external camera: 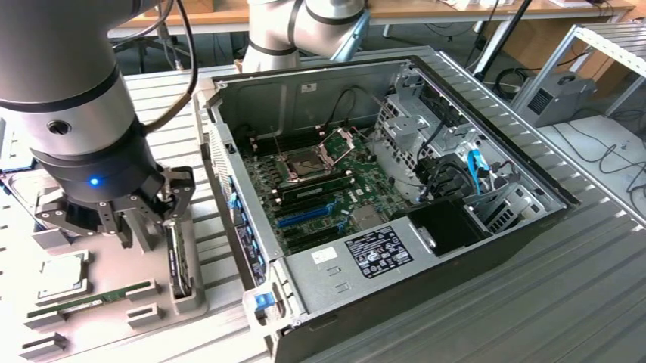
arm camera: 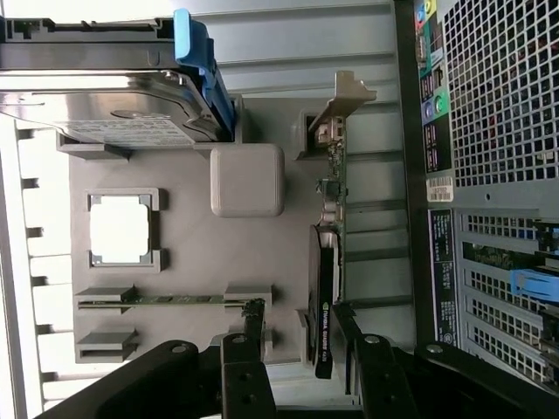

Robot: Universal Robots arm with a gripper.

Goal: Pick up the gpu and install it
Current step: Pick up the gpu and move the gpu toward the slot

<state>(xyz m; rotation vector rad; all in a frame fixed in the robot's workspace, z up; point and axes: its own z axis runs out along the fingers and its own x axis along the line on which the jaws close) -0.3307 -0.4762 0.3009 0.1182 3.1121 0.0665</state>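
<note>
Dark flat gpu card (arm camera: 328, 262) with green board, black cooler and silver end bracket stands on edge in grey moulded tray (arm camera: 192, 262), in slot beside open black computer case (external camera: 293, 94). Long axis runs along case side, bracket end toward silver hard drive (arm camera: 105, 96). Arm upright, wrist down. Black gripper (arm camera: 297, 349) wide, fingers not yet either side of card.

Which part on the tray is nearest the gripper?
The gpu, standing on edge close to the open gripper; the RAM stick and processor sit farther off.
</note>
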